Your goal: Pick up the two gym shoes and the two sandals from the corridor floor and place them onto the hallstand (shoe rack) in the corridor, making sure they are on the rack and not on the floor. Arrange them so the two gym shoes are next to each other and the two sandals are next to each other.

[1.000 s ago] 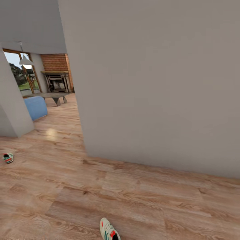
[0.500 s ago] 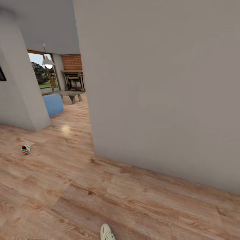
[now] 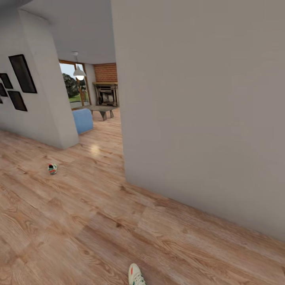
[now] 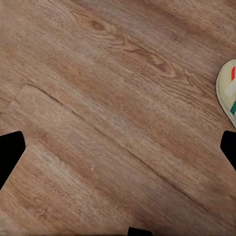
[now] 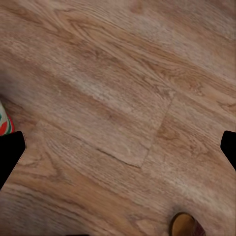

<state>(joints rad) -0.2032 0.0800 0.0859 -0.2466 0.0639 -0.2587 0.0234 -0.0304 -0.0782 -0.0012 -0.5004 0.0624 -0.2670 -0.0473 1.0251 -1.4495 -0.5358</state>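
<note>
One white gym shoe with green stripes and a red tongue label lies on the wood plank corridor floor at the near edge of the head view. It also shows beside my left gripper as the gym shoe. The second gym shoe lies far off to the left, heel toward me. Both grippers hang open over bare planks, holding nothing. By my right gripper I see a sliver of gym shoe and the tan, reddish-brown tip of a sandal. The hallstand is out of view.
A large grey wall blocks the right side, its corner jutting into the floor. A second wall with dark picture frames stands on the left. Between them an opening leads to a room with a blue seat and a brick fireplace.
The camera has turned left, so the whole picture slid right: the far shoe and the opening shifted right, and the left wall with picture frames came into view. The shoes themselves lie still.
</note>
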